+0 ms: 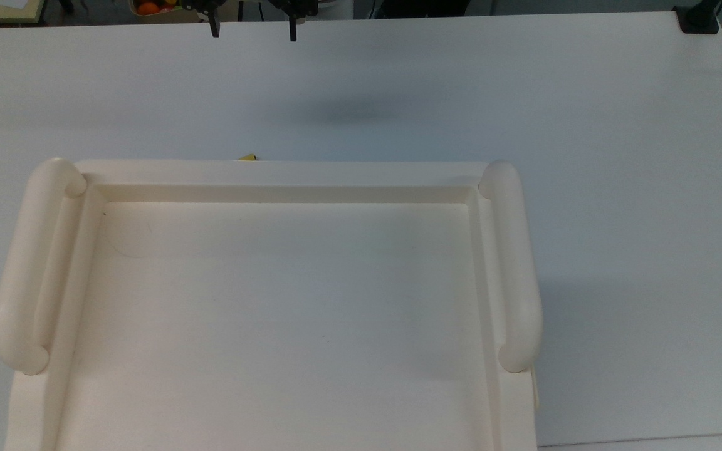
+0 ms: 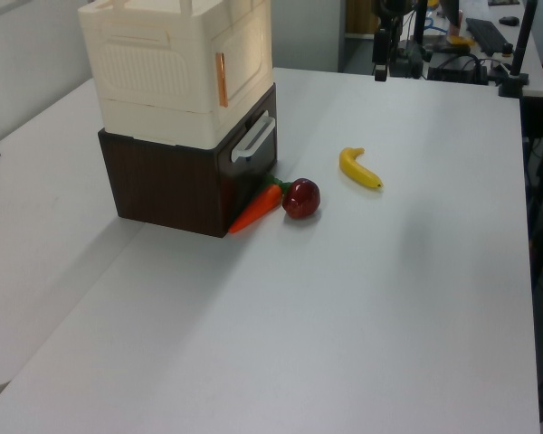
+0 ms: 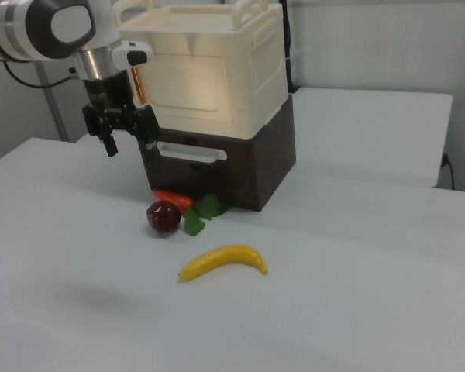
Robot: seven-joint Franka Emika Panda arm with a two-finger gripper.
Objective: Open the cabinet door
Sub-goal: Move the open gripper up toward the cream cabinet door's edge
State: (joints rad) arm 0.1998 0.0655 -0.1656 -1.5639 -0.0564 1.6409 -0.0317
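One arm, one end effector [image 3: 129, 132], fingers spread apart, nothing between them. In the right view it hangs above the desk [image 3: 356, 294] just off the cabinet's front, at the right view's left, roughly level with the seam between the cream upper unit and the dark lower box. In the top view the end effector [image 1: 253, 28] shows at the far edge of the desk [image 1: 618, 188], two black fingertips well apart. In the left view it sits far back, over the desk's far end.

One cabinet [image 2: 185, 108]: cream-white upper part on a dark brown base. Cabinet door [image 2: 244, 63] is the cream front panel of the upper part, shut flush; an orange strip runs down its edge at the left view's left. Same cabinet door [image 3: 187, 89] faces the arm in the right view. One white handle [image 2: 253, 137] on the brown drawer front below.

Top of cabinet: one recessed tray [image 1: 286, 313], two rounded side rails.

On the desk in front of the cabinet, one each:
- carrot [image 2: 256, 209], tip touching the base corner, green leaves [image 3: 203, 211]
- red apple [image 2: 300, 198], just beside the carrot
- banana [image 2: 359, 169], apart from both, further out

End effector touches none of them.
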